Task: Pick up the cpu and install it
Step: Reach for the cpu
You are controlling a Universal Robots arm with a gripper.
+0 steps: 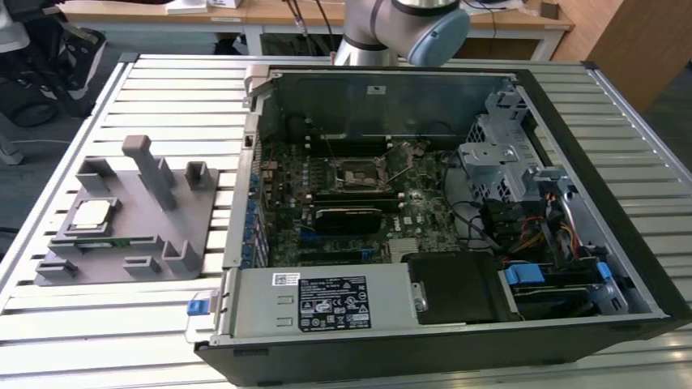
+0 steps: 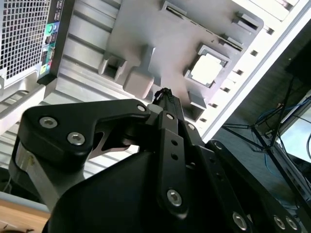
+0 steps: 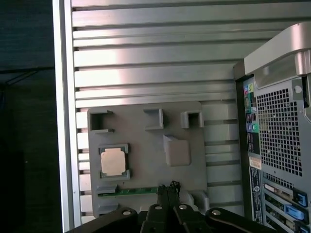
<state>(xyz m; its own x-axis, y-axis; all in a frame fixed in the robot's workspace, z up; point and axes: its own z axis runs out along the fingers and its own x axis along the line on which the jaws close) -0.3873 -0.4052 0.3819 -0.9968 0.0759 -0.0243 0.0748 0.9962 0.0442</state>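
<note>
Currently the cpu (image 3: 113, 161) lies flat in a square nest on the grey holder tray (image 3: 146, 145). The tray sits on the slatted table (image 1: 162, 324), at the exterior view's left of the open computer case (image 1: 605, 243). In both wrist views the gripper (image 3: 168, 187) has its fingers together w/ nothing held, away from the chip. The chip looks light, stiff, thin & likely delicate, so opposite edges seem the best hold

The cpu (image 1: 90, 214) lies in a pocket of the parts holder (image 1: 135, 223), the memory stick (image 1: 113, 241) just beside it. The holder sits on the worktop (image 1: 108, 324), at the exterior view's left of the computer case (image 1: 390, 97), whose motherboard (image 1: 422, 219) carries the socket (image 1: 357, 173).
</note>
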